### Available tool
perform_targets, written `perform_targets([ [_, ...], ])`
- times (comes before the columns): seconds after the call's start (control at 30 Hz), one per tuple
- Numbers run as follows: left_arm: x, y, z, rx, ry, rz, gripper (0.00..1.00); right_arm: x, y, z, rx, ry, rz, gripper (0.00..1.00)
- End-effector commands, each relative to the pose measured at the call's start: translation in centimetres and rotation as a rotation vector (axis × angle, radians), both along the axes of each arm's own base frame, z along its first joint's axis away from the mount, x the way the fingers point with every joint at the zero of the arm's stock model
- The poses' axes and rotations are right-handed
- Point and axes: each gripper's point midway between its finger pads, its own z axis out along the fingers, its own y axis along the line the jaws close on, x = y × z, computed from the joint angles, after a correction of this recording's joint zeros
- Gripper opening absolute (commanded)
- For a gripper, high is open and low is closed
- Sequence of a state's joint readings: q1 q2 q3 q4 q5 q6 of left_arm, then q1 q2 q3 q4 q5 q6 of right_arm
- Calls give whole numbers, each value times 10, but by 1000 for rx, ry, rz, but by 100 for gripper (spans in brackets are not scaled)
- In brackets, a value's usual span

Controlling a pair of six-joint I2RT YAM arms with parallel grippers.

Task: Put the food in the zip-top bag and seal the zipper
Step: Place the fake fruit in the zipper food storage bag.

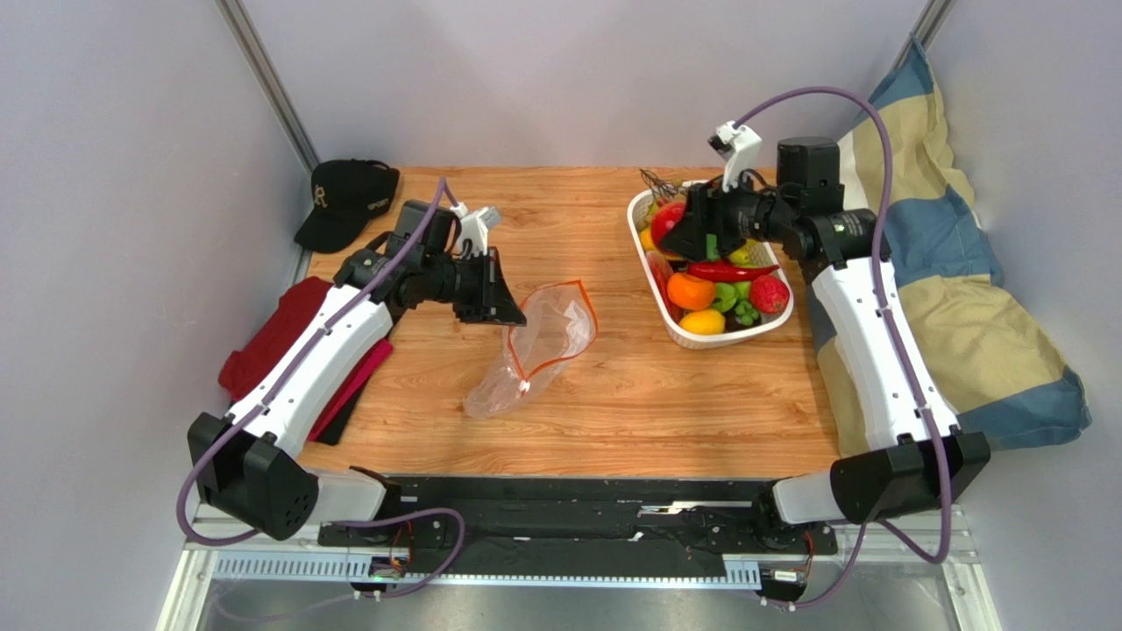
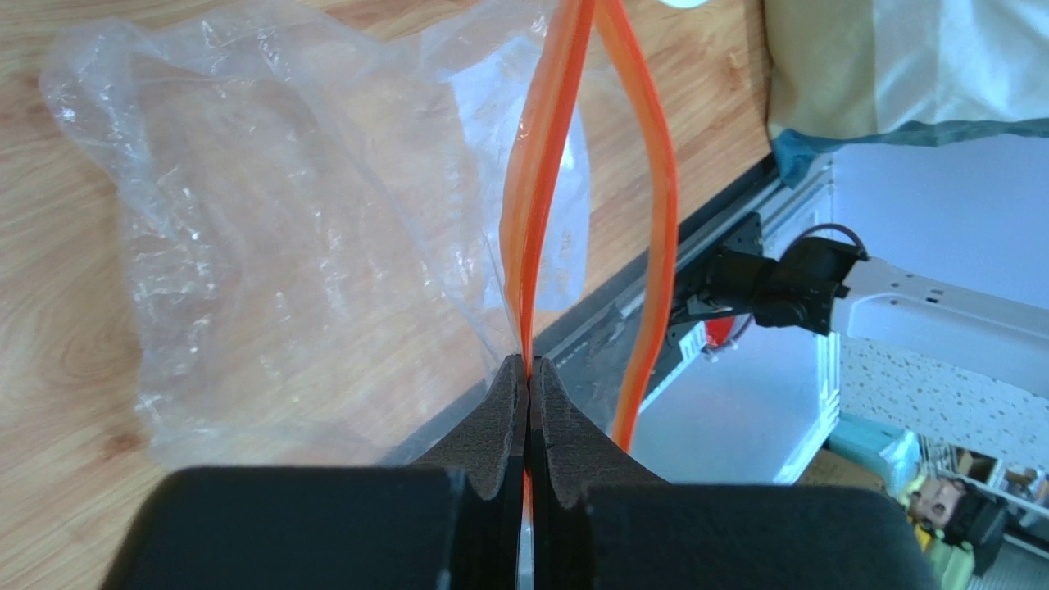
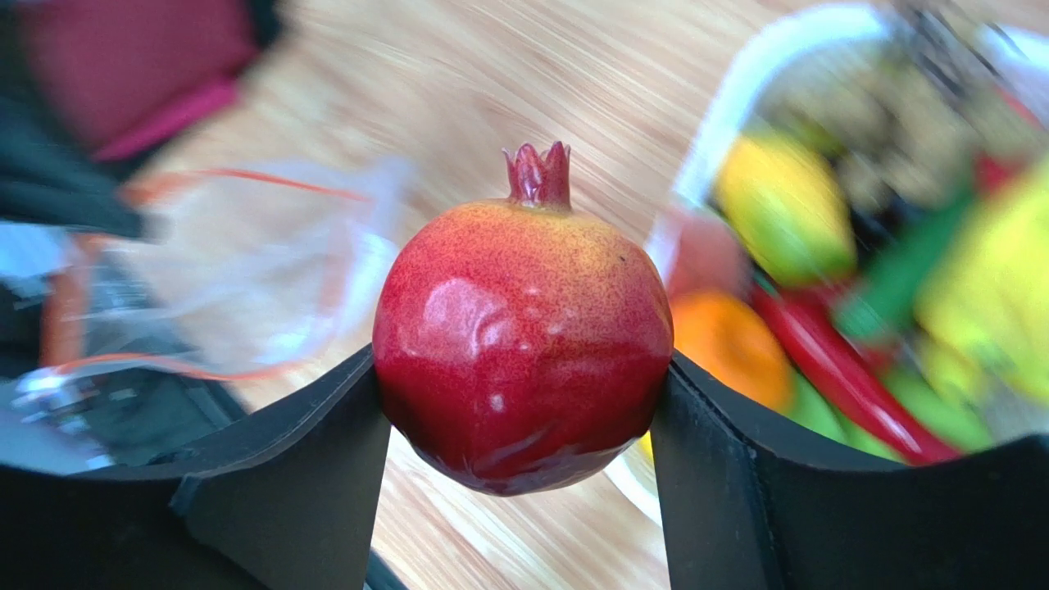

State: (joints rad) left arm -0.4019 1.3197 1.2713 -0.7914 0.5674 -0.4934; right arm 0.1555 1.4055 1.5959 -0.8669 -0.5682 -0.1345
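The clear zip-top bag [image 1: 534, 349] hangs from my left gripper above the wooden table with its mouth open; its orange-red zipper [image 2: 542, 184] strips spread apart. My left gripper [image 1: 516, 313] is shut on one zipper strip at the bag's rim, pinched between its pads [image 2: 507, 412]. My right gripper [image 1: 669, 226] is shut on a glossy red pomegranate [image 3: 523, 344], held above the left end of the white basket [image 1: 780, 321]. The rest of the food, an orange [image 1: 689, 289], a yellow fruit [image 1: 702, 321], a red chili [image 1: 724, 271] and green pieces, lies in the basket. The bag shows blurred in the right wrist view [image 3: 246, 283].
A black cap [image 1: 345, 200] lies at the table's back left. Red and dark cloths [image 1: 283, 345] lie at the left edge. A blue and cream cushion [image 1: 961, 289] sits to the right of the table. The black rail [image 1: 593, 506] runs along the near edge.
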Motion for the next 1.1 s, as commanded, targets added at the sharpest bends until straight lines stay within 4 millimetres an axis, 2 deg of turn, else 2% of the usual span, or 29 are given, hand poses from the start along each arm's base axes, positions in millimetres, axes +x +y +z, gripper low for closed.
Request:
perform_targets([
  [0.0,0,-24,31,-122,1,-59,0,-36,70,65,198,-143,254,41],
  [0.03,-1,-28,36,-149,4,-81,0,-50,90,66,198,-151,321,41],
  [0.1,-2,-32,44,-177,6,-94,0,-61,107,59,184,-147,371,41],
  [0.13,-2,-34,49,-195,-1,-103,0,-72,121,54,176,-144,424,41],
  [0.27,-5,-39,64,-256,-6,-115,0,-92,141,28,109,-124,515,41],
  [0.37,-7,-40,68,-274,-25,-130,0,-99,147,3,48,-117,550,40],
  [0.4,-8,-39,63,-269,-20,-131,0,-98,148,-5,33,-108,545,40],
  [0.5,-9,-39,53,-267,-39,-140,0,-101,151,-34,-29,-61,560,51],
  [0.53,-9,-38,49,-264,-37,-137,0,-104,154,-40,-42,-46,575,66],
  [0.6,-10,-37,38,-264,-28,-137,0,-113,157,-51,-77,-2,611,79],
  [0.63,-11,-36,35,-262,-24,-136,0,-118,155,-53,-83,16,620,100],
  [0.77,-9,-30,21,-253,-26,-126,0,-121,151,-38,-78,-30,623,100],
  [0.87,-4,-26,20,-260,-49,-110,0,-118,144,-30,-88,-56,598,100],
  [0.97,-3,-25,22,-262,-56,-108,0,-98,125,-26,-73,-39,505,100],
  [1.0,-3,-26,22,-264,-56,-110,0,-79,109,-25,-61,-18,428,100],
  [1.03,-3,-26,24,-265,-60,-109,0,-70,101,-24,-49,-5,396,100],
  [1.07,-2,-26,24,-264,-58,-108,0,-48,78,-24,-45,7,309,100],
])
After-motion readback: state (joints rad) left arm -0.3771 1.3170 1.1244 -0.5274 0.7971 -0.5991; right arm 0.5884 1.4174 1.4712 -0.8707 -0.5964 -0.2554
